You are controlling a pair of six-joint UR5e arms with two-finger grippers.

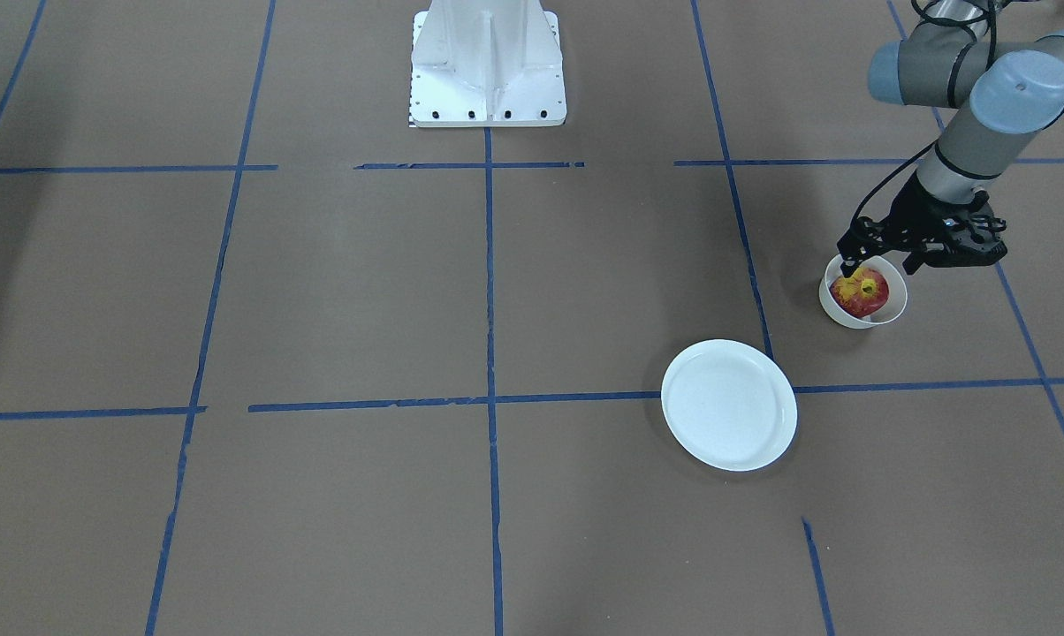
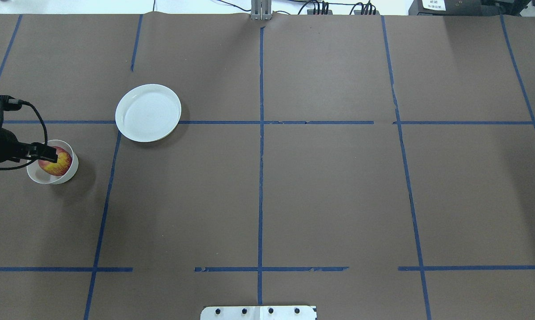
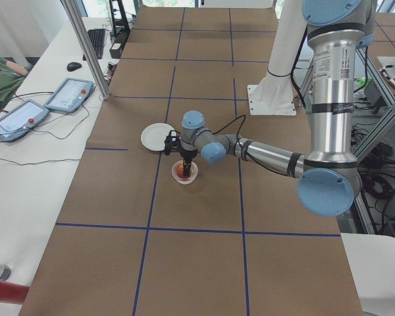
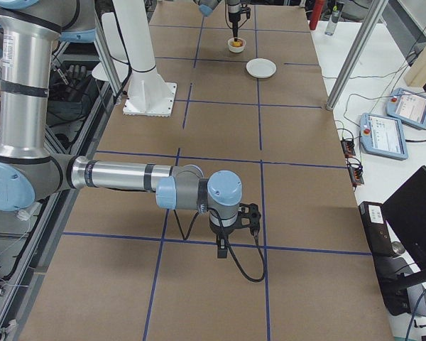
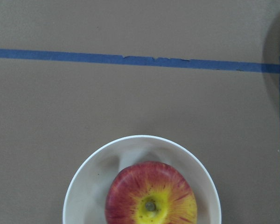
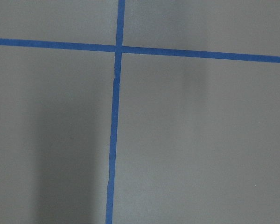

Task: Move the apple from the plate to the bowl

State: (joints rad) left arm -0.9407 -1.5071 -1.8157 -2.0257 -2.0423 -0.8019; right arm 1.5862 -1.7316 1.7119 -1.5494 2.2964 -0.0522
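Note:
The red apple [image 1: 861, 293] with its yellow patch lies in the small cream bowl [image 1: 835, 313], at the table's left side. In the left wrist view the apple [image 5: 151, 196] rests stem-up in the bowl [image 5: 84, 186], with no fingers touching it. My left gripper [image 1: 881, 263] hangs just above the bowl, its fingers spread either side of the apple. The white plate [image 1: 729, 405] lies empty beside the bowl. My right gripper [image 4: 221, 249] shows only in the exterior right view, low over bare table; I cannot tell whether it is open.
The robot's white base [image 1: 488, 66] stands at the table's middle edge. Blue tape lines [image 2: 261, 178] divide the brown table cover into squares. The right wrist view shows only paper and a tape crossing [image 6: 116, 48].

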